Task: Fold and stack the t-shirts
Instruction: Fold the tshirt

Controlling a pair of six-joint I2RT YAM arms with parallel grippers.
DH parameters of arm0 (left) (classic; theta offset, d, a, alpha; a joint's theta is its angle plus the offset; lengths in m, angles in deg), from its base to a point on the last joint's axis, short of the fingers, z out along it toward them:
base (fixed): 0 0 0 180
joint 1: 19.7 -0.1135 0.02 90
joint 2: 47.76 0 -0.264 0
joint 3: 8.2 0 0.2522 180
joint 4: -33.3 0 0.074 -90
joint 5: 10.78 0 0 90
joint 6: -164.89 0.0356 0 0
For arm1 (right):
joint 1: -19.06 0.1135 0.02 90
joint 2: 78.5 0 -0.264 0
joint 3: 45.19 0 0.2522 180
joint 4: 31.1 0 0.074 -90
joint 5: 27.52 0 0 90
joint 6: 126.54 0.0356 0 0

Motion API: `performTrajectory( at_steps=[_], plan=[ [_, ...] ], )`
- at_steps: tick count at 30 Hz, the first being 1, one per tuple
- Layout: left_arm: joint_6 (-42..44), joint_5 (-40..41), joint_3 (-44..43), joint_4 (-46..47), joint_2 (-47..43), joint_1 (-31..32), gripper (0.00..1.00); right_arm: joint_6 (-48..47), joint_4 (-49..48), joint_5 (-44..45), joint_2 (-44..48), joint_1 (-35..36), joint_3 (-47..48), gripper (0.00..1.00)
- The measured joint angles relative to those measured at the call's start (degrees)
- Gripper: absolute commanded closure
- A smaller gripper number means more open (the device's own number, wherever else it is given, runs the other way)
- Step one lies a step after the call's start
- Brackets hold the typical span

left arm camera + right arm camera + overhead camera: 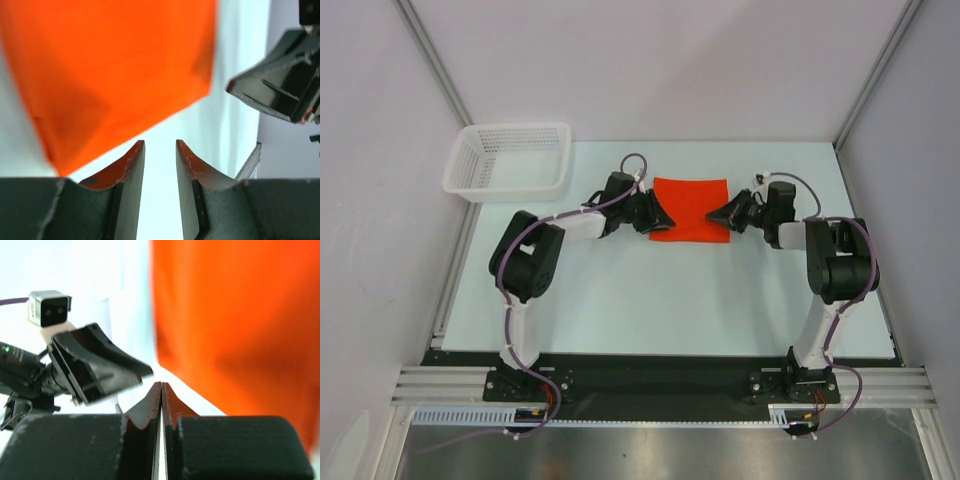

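Observation:
The bright orange-red t-shirt (690,208) lies folded into a flat rectangle on the pale table, between my two arms. My left gripper (663,216) sits at its left edge, open and empty; in the left wrist view (160,146) bare table shows between the fingers and the shirt (115,70) lies just ahead and to the left. My right gripper (714,215) sits over the shirt's right edge, shut on nothing; in the right wrist view (161,386) the fingertips meet and the shirt (235,325) lies ahead and to the right.
A white plastic mesh basket (510,160) stands at the back left of the table (620,300). The enclosure's grey walls and metal frame posts close in the back and sides. Each gripper shows in the other's wrist view.

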State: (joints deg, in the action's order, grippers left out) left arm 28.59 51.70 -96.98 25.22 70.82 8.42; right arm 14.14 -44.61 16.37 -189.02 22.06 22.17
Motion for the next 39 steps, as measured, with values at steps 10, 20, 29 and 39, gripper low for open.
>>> performTrajectory(
  at_steps=[10, 20, 29, 39],
  plan=[
    [-6.23, -1.64, -3.34, 9.20, 6.40, 1.33, 0.66, 2.47, -7.52, 1.84, -5.66, 0.90, 3.08, 0.96],
    [-10.08, -2.78, -0.96, 15.17, 10.25, -0.35, 0.66, 4.33, -13.33, 1.20, -9.05, -5.66, -4.72, 0.96],
    [-4.55, -2.69, -4.17, 2.97, 5.57, -1.31, 0.63, 1.95, -3.45, 2.16, -5.95, -4.96, 7.15, 0.95],
    [-5.44, -3.26, -20.15, 1.86, 15.34, -7.13, 0.66, 3.48, -3.63, 3.74, -18.91, 0.48, 23.04, 0.95]
  ],
)
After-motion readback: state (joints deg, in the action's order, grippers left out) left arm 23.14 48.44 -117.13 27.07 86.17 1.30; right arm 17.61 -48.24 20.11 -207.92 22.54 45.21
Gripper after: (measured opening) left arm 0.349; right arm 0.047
